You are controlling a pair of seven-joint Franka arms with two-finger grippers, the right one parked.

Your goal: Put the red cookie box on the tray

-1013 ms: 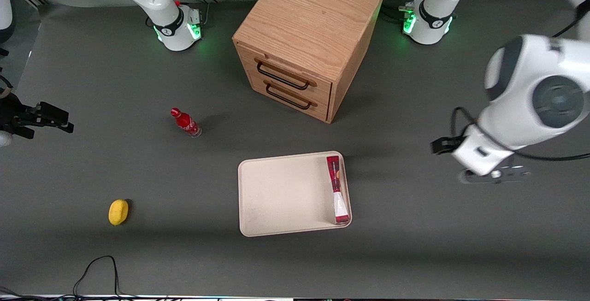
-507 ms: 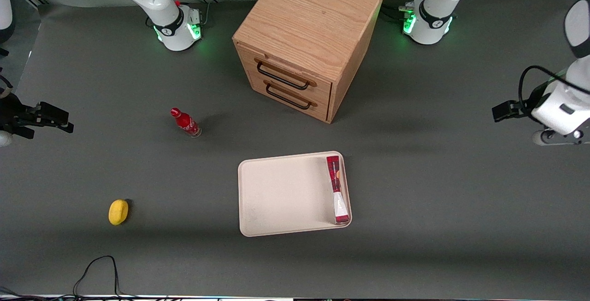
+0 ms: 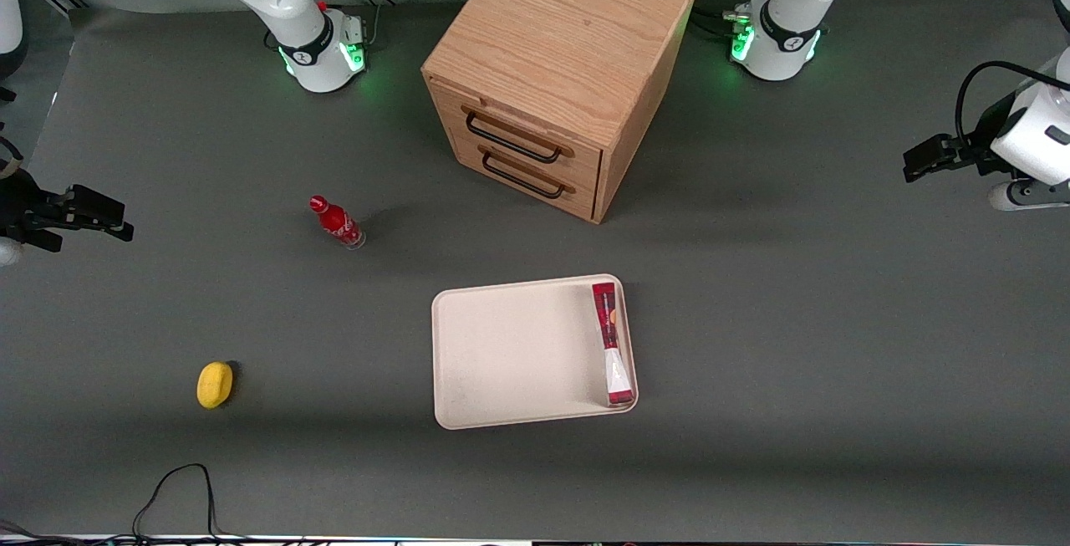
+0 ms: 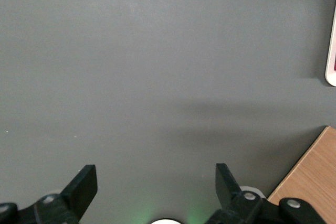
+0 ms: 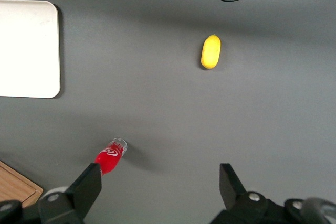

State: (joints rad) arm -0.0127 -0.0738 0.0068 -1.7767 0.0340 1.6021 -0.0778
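Grey matte worktop [image 3: 794, 412] is what everything sits on here, with the wooden drawer cabinet [image 3: 556, 69] parked at the end farthest from the front camera. So the red cookie box [image 3: 611, 344] is already seen lying inside the tray [image 3: 501, 354], pressed right along the rim on the working arm's side, long edge running with the tray's short edge. The gripper [image 4: 156, 192] is found way off toward the working arm's end of the worktop, raised and well apart from the tray; its jaws are spread wide and nothing is held between them, only bare grey surface is seen under them in the wrist view. Job looks basically done tbh. What could still go wrong: the box seems to be leaning on the raised rim rather than lying fully flat, though that can't be told for sure, so a knock to the tray could get it tipped out over the edge. If the arm is swung low over the tray on another pass, the box could be clipped too. The small red bottle [image 3: 337, 222] and the yellow object [image 3: 215, 385] are far enough away that no trouble is expected from them.
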